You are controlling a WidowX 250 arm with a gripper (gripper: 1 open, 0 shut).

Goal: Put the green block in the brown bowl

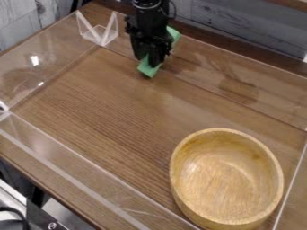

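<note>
Green block (153,65) — clamped in pincer (149,61), far from brown bowl (227,176).

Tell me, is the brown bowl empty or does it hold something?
Empty. The brown bowl shows only bare wood inside; the green block is far from it, at the gripper.

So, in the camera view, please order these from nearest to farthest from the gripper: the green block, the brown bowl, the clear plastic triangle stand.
From the gripper:
1. Green block: at the fingers, apparently gripped.
2. Clear plastic triangle stand: just to its upper left, at the back edge.
3. Brown bowl: far off at the lower right, empty.
</note>
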